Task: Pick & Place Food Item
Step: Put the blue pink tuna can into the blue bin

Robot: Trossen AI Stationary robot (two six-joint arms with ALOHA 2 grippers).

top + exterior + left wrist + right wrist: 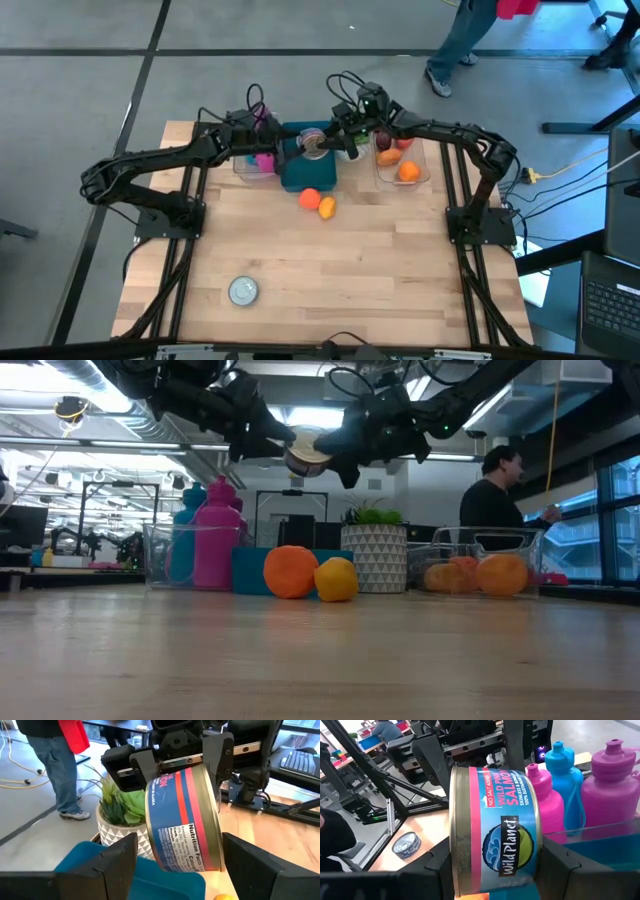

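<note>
Clamped the salmon can (314,146) in the jaws of the right gripper (330,143), aloft over the teal box (305,175) at twelve o'clock on the bench (400,270). Posed the left gripper (290,148) at the can's nine o'clock, jaws spread wide to either side of it. Showed an orange (309,198) and a yellow fruit (327,207) touching at the box's six o'clock, a second can (243,291) alone near seven o'clock, and bottles (263,160) in a clear bin at eleven.
</note>
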